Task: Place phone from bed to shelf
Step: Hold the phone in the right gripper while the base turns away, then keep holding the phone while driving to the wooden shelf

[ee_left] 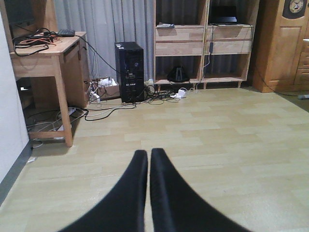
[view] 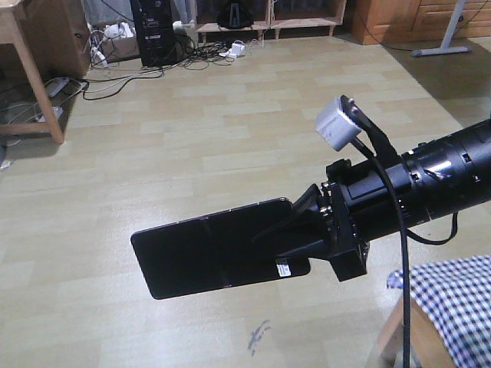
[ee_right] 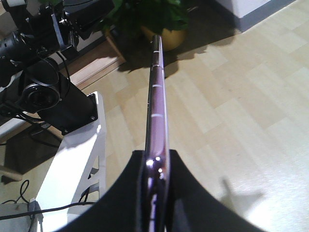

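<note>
The phone (view: 211, 249), a glossy black slab with a seam across its middle, hangs flat above the floor with my right gripper (view: 295, 230) shut on its right end. In the right wrist view the phone (ee_right: 157, 101) shows edge-on with a pinkish rim, clamped between the black fingers (ee_right: 186, 193). A corner of the bed (view: 453, 303) with its gingham sheet shows at the lower right. The pale wooden shelf (ee_left: 205, 41) stands against the far wall, well away from the phone. My left gripper (ee_left: 148, 154) is shut on nothing, pointing toward the shelf.
A wooden desk (ee_left: 46, 53) stands at the left with cables beneath it. A black computer tower (ee_left: 129, 71) sits by the curtain. A wooden cabinet (ee_left: 282, 46) is right of the shelf. A potted plant (ee_right: 159, 19) and the other arm (ee_right: 43, 92) show behind the phone.
</note>
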### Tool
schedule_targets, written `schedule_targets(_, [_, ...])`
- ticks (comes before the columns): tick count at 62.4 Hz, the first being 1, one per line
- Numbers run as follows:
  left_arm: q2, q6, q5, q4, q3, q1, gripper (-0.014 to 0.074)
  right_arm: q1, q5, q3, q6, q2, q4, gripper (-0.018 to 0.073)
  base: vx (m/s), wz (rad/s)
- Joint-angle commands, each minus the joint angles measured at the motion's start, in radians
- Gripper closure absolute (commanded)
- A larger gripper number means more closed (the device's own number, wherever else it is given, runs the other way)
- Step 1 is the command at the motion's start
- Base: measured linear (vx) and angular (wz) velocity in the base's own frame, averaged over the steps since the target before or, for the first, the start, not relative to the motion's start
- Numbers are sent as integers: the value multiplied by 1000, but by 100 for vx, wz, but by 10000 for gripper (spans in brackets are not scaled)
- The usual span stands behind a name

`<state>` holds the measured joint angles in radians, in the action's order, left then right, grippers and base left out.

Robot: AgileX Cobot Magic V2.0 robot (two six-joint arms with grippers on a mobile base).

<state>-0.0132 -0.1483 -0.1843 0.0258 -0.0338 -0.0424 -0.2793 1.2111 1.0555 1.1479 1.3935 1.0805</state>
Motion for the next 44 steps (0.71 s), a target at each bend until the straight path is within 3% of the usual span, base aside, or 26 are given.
schedule_targets(1, [-13, 6, 72, 9, 21, 4, 595, 2, 76, 25, 10, -34, 87, 561, 42, -4])
schedule_targets(44, [-13, 6, 72, 9, 21, 4, 595, 2, 76, 25, 10, -34, 87, 561, 44, -7])
